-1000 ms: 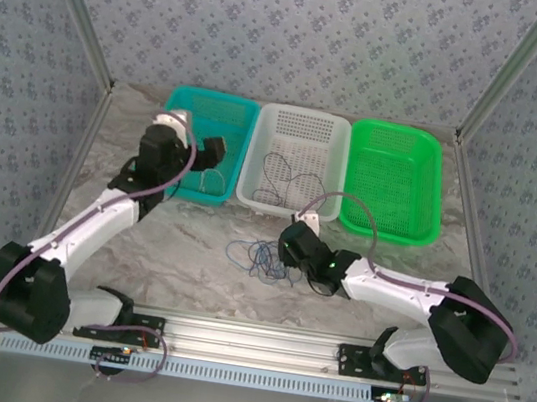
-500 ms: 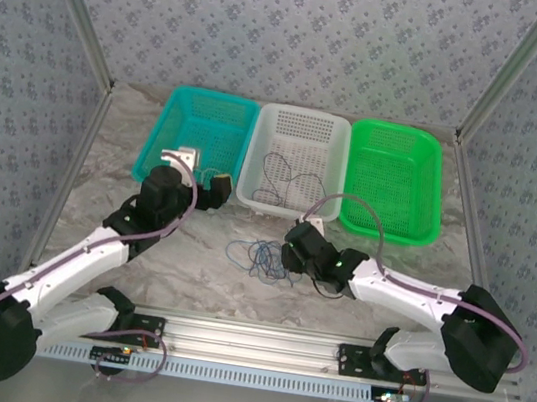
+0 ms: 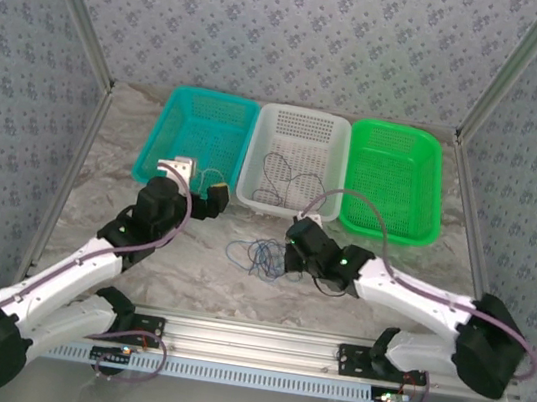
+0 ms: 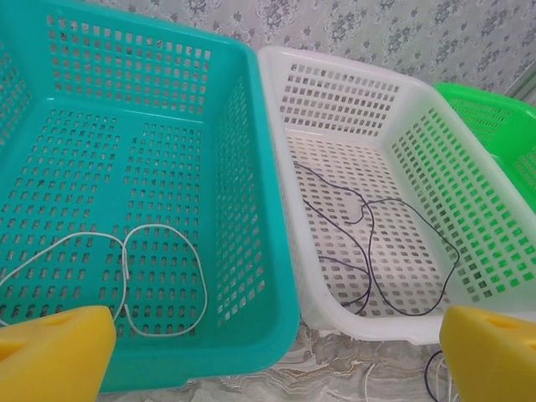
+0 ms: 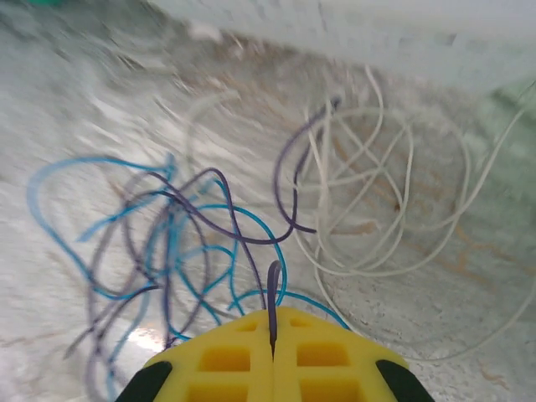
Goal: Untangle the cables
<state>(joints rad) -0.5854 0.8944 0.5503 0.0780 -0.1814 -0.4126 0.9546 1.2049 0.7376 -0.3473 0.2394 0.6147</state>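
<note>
Left arm: it is pulling back from over the teal perforated plastic basket [image 4: 84,159] towards that basket's near rim, having hung above its floor a second ago.
Left gripper [image 4: 272,360]: its yellow fingers are standing wide apart, gripping nothing.
Whitish thin cable [image 4: 159,276]: it is lying in loose loops on the teal basket's floor, apart from the fingers, so it is reading as delivered.
Dark thin cable [image 4: 368,251]: it is resting alone in the white perforated plastic basket [image 4: 352,100].
Right gripper [image 5: 272,352]: it is staying low at the pile, its yellow pads pressed together on one dark purple strand [image 5: 272,306].
Remaining tangle of blue, dark and whitish wires [image 3: 260,255]: it is sitting on the marbled tabletop [image 3: 169,257], just in front of the white basket.
Meaning: sorting is looking partly done, and the freed left gripper is probably coming back to help.
Risk: the pinched strand is crossing blue loops, so a pull is likely dragging them along.
</note>
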